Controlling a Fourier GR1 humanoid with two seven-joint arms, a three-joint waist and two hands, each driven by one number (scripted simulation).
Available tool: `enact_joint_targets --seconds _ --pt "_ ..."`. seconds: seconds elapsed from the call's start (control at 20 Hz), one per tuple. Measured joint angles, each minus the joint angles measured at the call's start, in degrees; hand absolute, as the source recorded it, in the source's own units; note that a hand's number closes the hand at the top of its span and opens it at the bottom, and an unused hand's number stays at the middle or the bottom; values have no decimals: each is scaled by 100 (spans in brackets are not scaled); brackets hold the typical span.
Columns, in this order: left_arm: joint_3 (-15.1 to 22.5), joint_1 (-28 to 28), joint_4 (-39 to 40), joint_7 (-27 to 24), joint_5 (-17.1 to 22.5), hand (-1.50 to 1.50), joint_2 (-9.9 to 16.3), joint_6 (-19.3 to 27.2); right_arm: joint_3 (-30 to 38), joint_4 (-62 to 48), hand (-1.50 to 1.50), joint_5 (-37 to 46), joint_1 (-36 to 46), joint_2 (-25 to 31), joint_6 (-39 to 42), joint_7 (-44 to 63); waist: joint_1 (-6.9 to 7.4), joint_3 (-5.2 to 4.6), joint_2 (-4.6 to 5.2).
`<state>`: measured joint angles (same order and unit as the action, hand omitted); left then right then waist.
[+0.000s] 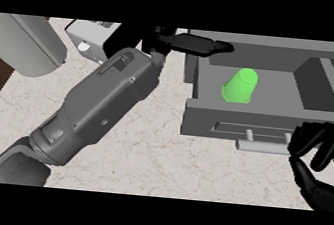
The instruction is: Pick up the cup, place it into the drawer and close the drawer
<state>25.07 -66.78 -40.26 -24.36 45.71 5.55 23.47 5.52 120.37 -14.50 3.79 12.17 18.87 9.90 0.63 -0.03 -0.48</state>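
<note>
A: Trouble could start at the upper left of the frame, where a pale grey rounded block (pixel 24 44) and a small light grey box (pixel 91 37) sit on the marbled beige table (pixel 145 147). The left forearm crosses the frame's middle just beside that box, so a wide swing back could knock it.

B: And the left hand (pixel 194 44)?

A: At upper centre, black fingers stretched out straight over the back rim of the open grey drawer (pixel 272 126), holding nothing. If it lingers there as the drawer slides shut, I'd judge it could get caught against the rim.

B: Where is the cup?

A: The bright green tapered cup (pixel 241 86) is already inside the drawer, left part of the compartment, apart from both hands. It stands upright on the drawer floor. A sharp shove might tip it over or jam it against a wall.

B: The right hand (pixel 315 157)?

A: Lower right, fingers curled, gripping nothing, just beside the pale bar handle (pixel 260 143) on the drawer front. Pushing off-centre from that corner could skew the drawer instead of closing it.
</note>
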Motion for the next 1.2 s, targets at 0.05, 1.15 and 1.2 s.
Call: enact_joint_targets --seconds 0.05,1.15,1.2 --pt "-34 150 -180 30 14 -150 86 43 -15 16 150 84 -33 65 65 -17 21 -1 -5" --pt "-626 4282 -4173 551 295 -150 2369 -679 -1215 -1144 150 3647 43 754 80 -1205 129 3 39" --pt "-707 4384 -4179 531 324 -150 2436 -792 -1296 -1324 150 3889 99 781 -5 -1335 117 4 45"
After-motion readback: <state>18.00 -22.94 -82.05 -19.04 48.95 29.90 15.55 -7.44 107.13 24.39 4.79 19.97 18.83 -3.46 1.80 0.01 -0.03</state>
